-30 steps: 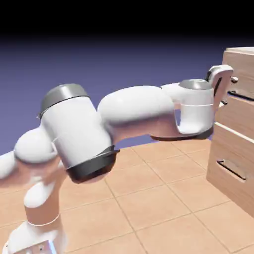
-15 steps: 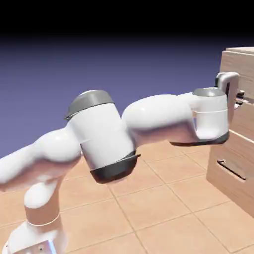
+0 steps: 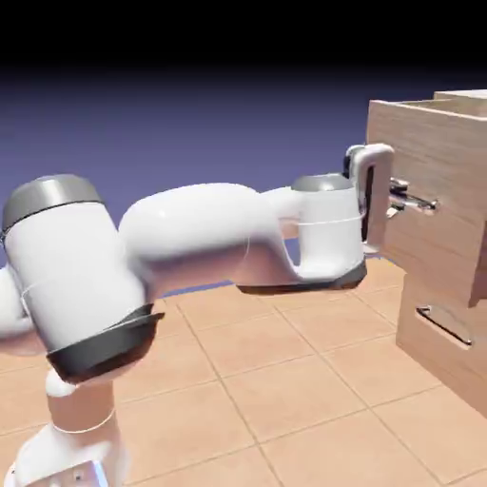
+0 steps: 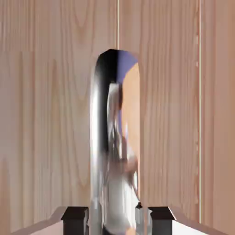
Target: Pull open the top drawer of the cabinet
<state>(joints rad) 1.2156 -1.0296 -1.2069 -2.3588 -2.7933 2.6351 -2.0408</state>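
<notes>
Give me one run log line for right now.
top drawer: pulled out | gripper: closed on its handle | lower drawer: shut | task: drawer open, how far intended unclear

Simulated, rendered scene, no real room type readable. Square tan floor tiles [image 3: 285, 380] plus a wood-grain cabinet [image 3: 433, 342] with bar handles look faintly kitchen-like; backdrop [image 3: 238, 124] is plain blue-violet fading to black, so exact place can't be told.
</notes>
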